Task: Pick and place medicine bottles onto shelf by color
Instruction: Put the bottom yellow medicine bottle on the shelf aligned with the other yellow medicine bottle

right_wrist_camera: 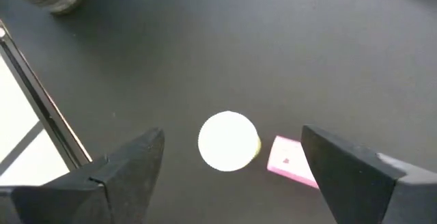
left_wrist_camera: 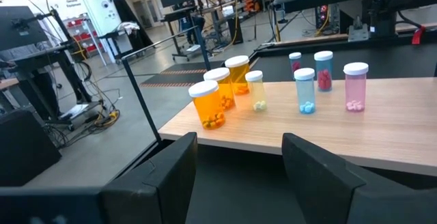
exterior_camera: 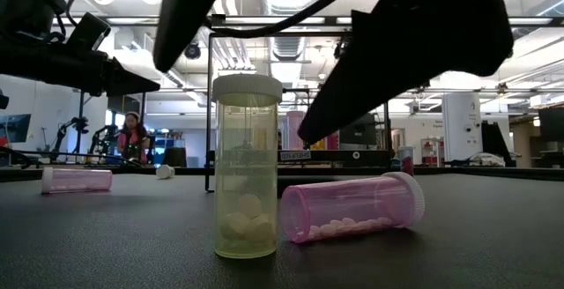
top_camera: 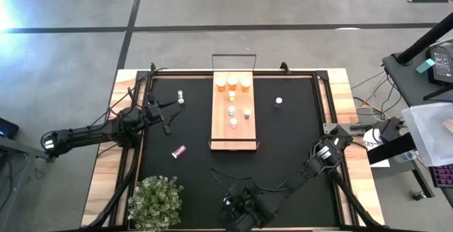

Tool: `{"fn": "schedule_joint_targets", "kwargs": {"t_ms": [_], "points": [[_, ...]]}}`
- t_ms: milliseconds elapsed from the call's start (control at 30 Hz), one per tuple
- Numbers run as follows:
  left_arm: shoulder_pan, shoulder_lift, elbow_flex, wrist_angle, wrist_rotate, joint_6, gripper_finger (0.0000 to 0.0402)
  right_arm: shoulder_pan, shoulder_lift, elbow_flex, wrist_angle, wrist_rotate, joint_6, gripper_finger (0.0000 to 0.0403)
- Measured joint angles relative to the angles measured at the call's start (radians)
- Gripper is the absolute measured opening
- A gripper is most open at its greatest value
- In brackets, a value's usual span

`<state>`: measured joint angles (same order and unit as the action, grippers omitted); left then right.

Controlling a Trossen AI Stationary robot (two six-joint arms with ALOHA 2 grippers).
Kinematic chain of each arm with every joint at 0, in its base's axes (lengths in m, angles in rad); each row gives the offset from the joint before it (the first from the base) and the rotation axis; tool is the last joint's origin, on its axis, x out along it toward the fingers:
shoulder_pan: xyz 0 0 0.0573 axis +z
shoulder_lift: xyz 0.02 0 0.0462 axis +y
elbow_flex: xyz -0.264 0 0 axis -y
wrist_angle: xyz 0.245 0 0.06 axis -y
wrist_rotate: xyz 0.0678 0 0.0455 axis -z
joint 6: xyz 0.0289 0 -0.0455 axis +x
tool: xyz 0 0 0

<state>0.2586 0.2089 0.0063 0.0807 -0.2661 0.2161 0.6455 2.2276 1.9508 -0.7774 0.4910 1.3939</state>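
— What's on the shelf (top_camera: 234, 134) at centre frame?
— Three amber bottles (top_camera: 233, 83) along its upper end, smaller ones below them.
— And loose on the desk (top_camera: 283, 154)?
— A pink bottle (top_camera: 178, 151) lying lower left; the right gripper (top_camera: 241, 207) at bottom centre.

1. The shelf (top_camera: 235, 112) lies mid-table with bottles (left_wrist_camera: 283, 86) standing on it.
2. An upright bottle (exterior_camera: 247, 167) stands at the near edge, a toppled bottle (exterior_camera: 351, 207) just beside it.
3. A potted plant (top_camera: 156, 200) sits at the near-left corner.
4. Another bottle (top_camera: 178, 151) lies left of the shelf.
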Motion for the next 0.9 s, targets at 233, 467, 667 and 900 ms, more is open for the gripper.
{"fn": "schedule_joint_targets", "kwargs": {"t_ms": [233, 467, 667, 900], "points": [[0.0, -0.001, 0.0, 0.0, 0.0, 0.0, 0.0199, -0.005, 0.0, -0.026, 0.031, 0.0, 0.0, 0.0299], [0.0, 0.0, 0.0, 0.0, 0.0, 0.0, 0.0199, -0.005, 0.0, -0.03, 0.035, 0.0, 0.0, 0.0239], [0.0, -0.001, 0.0, 0.0, 0.0, 0.0, 0.0199, -0.005, 0.0, -0.036, 0.035, 0.008, 0.002, 0.0205], [0.0, 0.0, 0.0, 0.0, 0.0, 0.0, 0.0199, -0.014, 0.0, -0.037, 0.032, 0.008, 0.038, 0.0179]]}}
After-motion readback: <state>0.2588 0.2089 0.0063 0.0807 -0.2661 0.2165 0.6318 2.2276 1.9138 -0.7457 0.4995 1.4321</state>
